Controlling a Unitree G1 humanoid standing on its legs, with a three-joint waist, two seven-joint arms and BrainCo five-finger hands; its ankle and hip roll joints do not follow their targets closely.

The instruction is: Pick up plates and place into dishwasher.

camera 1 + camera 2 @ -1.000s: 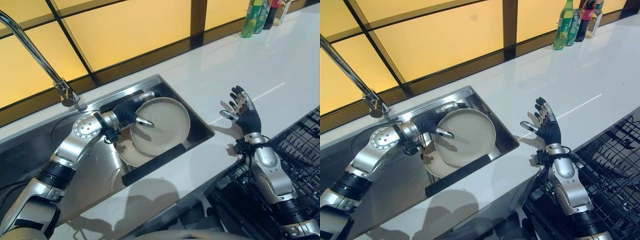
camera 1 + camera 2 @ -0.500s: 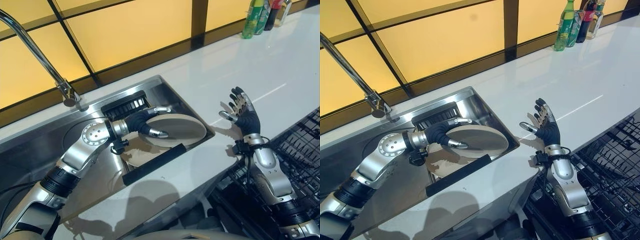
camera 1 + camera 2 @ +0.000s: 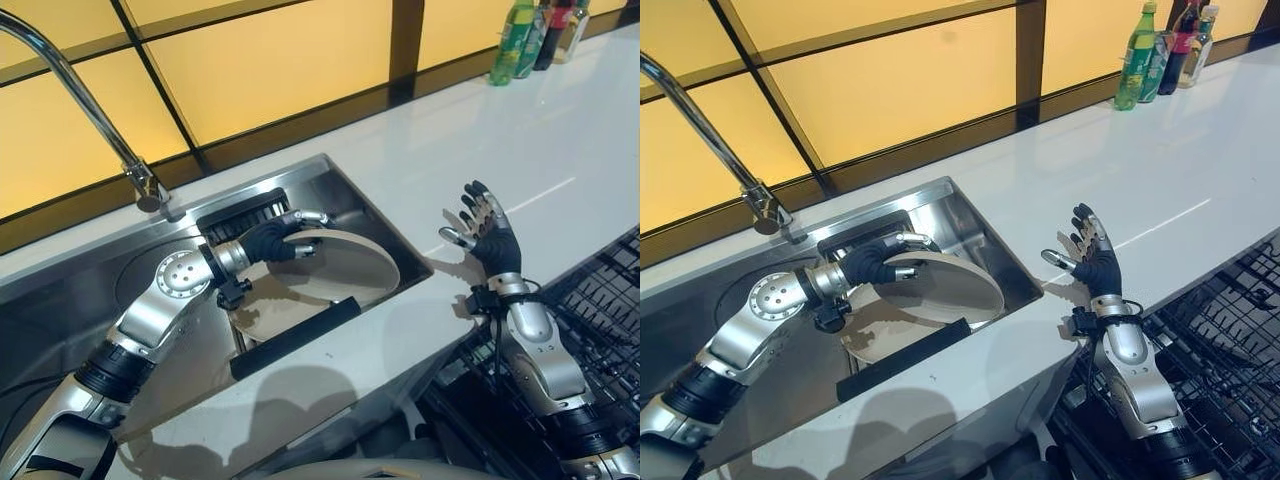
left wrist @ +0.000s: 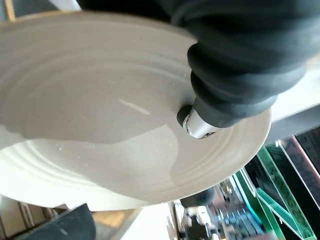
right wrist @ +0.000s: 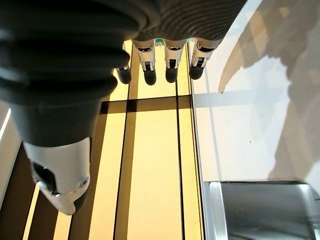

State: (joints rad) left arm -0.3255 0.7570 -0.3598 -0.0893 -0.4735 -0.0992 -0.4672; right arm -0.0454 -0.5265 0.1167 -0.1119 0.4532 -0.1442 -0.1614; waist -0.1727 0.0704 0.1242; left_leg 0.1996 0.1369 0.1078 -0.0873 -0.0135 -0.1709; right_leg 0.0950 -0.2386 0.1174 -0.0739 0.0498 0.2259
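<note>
Your left hand (image 3: 268, 240) grips a plate (image 3: 340, 268) over the sink (image 3: 345, 190); your right hand (image 3: 487, 232) is spread and holds nothing.

Nearest you, the black dishwasher rack (image 3: 600, 310) sits low at your right, below the counter's front edge, with your right arm rising in front of it. That hand stands upright over the white counter (image 3: 560, 140), fingers (image 5: 170, 62) straight, touching nothing. Further in, your left hand's fingers and thumb (image 4: 197, 122) curl over the plate's rim, and the plate is tilted, its far side toward the sink's right wall. A second plate (image 3: 265, 318) lies under it in the basin, beside a black bar (image 3: 295, 338) at the sink's near edge. Beyond are the tap (image 3: 90, 110), then bottles (image 3: 535, 35) at the far right end of the counter.
</note>
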